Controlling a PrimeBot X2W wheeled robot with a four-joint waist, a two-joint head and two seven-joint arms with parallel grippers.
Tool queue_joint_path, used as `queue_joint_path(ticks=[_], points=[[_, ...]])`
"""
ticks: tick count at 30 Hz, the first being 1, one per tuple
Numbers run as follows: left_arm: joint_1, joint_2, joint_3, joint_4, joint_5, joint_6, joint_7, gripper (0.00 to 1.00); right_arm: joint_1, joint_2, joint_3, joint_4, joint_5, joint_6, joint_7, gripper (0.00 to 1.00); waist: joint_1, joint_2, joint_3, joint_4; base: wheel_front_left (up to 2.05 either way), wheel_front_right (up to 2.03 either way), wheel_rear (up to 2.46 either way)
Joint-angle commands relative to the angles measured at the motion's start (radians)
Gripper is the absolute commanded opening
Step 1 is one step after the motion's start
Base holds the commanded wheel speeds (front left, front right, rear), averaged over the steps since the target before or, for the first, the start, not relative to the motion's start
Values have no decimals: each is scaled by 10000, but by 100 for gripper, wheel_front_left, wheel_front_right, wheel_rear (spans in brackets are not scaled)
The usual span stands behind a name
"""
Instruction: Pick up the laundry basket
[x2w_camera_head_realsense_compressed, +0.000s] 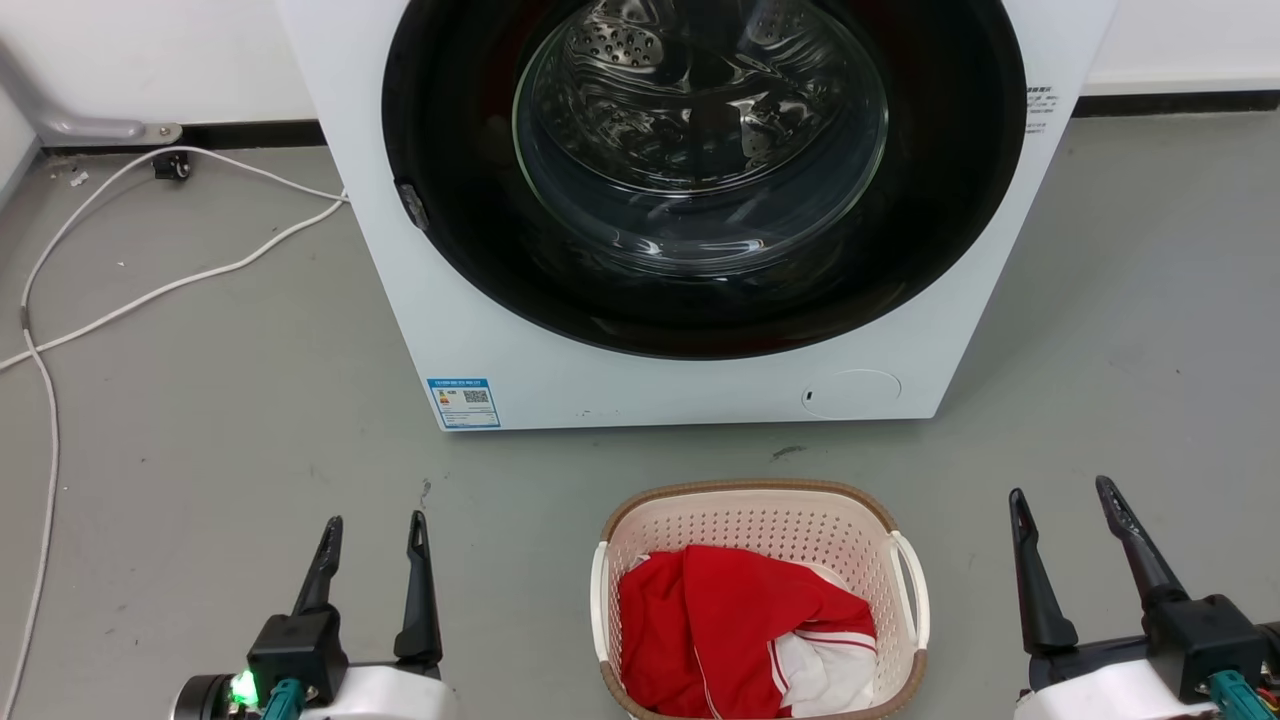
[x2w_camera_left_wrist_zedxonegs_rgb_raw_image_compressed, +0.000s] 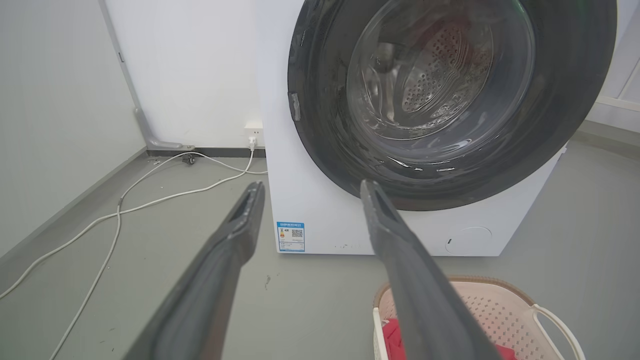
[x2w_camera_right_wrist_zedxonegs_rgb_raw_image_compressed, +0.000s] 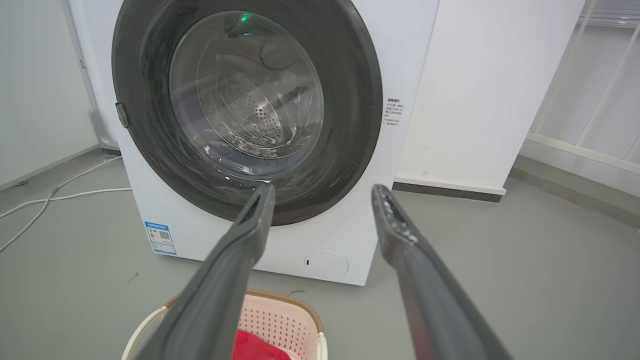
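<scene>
Counts: 1 washing machine (x2w_camera_head_realsense_compressed: 640, 390), with 1 round door (x2w_camera_head_realsense_compressed: 700, 170), 1 blue label (x2w_camera_head_realsense_compressed: 463, 402) and 1 round cover (x2w_camera_head_realsense_compressed: 852, 394) on its front. 1 laundry basket (x2w_camera_head_realsense_compressed: 760, 525) with 2 white loop handles (x2w_camera_head_realsense_compressed: 918, 590), one per side. Inside it: red cloth (x2w_camera_head_realsense_compressed: 740, 620) plus a white striped bit, can't tell if that's 1 item or 2. 2 white cable runs (x2w_camera_head_realsense_compressed: 150, 290) on the floor (x2w_camera_head_realsense_compressed: 200, 450). 1 wall socket (x2w_camera_left_wrist_zedxonegs_rgb_raw_image_compressed: 254, 131). 2 grippers, left gripper (x2w_camera_head_realsense_compressed: 376, 520) and right gripper (x2w_camera_head_realsense_compressed: 1060, 488), each with 2 dark fingers (x2w_camera_head_realsense_compressed: 418, 590).
</scene>
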Motion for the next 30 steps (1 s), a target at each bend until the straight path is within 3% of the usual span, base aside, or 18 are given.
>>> queue_joint_path(ticks=[1, 13, 21, 30], points=[[-149, 18, -55, 107, -77, -25, -28, 100, -90, -12, 10, 94, 22, -3, -24, 100, 0, 0, 32, -26, 0, 0, 0], [-1777, 20, -438, 2141, -275, -617, -28, 100, -1234, -9, 2, 1974, -213, -5, -23, 100, 0, 0, 1076, -210, 0, 0, 0], [-3810, 17, -811, 4571, -497, -1210, -26, 100, -3016, -11, -265, 3770, -537, -5, -24, 100, 0, 0, 2517, -382, 0, 0, 0], [-6186, 18, -1403, 7548, -615, -1534, -28, 100, -5181, -111, -299, 6138, -1365, -5, -24, 100, 0, 0, 4197, -702, 0, 0, 0]])
